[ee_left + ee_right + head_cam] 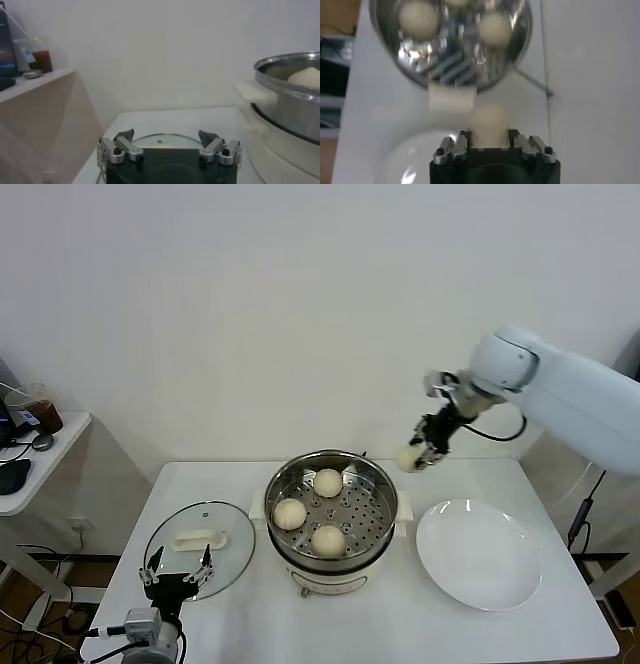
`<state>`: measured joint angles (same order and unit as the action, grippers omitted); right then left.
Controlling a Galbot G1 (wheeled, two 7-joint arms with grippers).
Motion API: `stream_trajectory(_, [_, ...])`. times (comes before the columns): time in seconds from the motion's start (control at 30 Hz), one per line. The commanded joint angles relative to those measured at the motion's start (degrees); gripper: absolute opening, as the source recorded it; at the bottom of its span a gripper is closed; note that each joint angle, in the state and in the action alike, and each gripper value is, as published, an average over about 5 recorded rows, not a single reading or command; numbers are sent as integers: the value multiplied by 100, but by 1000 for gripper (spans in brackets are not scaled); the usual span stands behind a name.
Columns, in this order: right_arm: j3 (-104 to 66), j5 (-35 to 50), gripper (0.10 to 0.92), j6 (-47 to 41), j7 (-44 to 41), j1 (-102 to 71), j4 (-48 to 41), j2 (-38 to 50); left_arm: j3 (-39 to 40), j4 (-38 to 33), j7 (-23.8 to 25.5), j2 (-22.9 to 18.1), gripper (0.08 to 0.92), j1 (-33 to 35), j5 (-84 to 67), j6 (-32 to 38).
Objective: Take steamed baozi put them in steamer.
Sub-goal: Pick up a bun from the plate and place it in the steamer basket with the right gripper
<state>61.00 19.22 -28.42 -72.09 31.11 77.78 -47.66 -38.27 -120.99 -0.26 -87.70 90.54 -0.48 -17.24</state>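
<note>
The steamer [386,494], a shiny steel pot with a perforated tray, stands mid-table with three cream-white baozi inside, among them one baozi [327,482] at the back and one baozi [328,540] at the front. My right gripper [414,456] hangs in the air just right of and above the pot's far right rim, shut on a fourth baozi [488,121] that fills the space between its fingers. In the right wrist view the steamer [415,75] lies below and ahead. My left gripper [177,570] rests open and empty at the table's front left, over the glass lid.
A white plate [480,552] lies right of the steamer. The round glass lid [200,536] with a white handle lies left of it. A side table [40,454] with a cup stands at far left. The lid's white handle [255,92] is near the left gripper.
</note>
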Motion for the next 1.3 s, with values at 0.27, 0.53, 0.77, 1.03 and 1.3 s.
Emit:
stream_trajectory(0.27, [955, 148, 458, -649, 428, 22, -89, -1375, -50, 13, -3, -39, 823, -94, -94, -7])
stream_trajectory(0.53, [960, -292, 458, -606, 585, -277, -292, -1497, -46, 12, -9, -57, 823, -83, -101, -7])
stream_trajectory(0.77, [793, -359, 458, -611, 810, -605, -404, -1546, -29, -28, -21, -73, 823, -42, -114, -3])
stream_trajectory(1.03, [773, -404, 458, -609, 861, -748, -364, -1552, -33, -45, -26, -76, 823, -40, -115, -2])
stream_trajectory(1.3, [849, -457, 458, -647, 802, -675, -264, -1499, -21, -46, -27, -91, 823, -43, -111, -2])
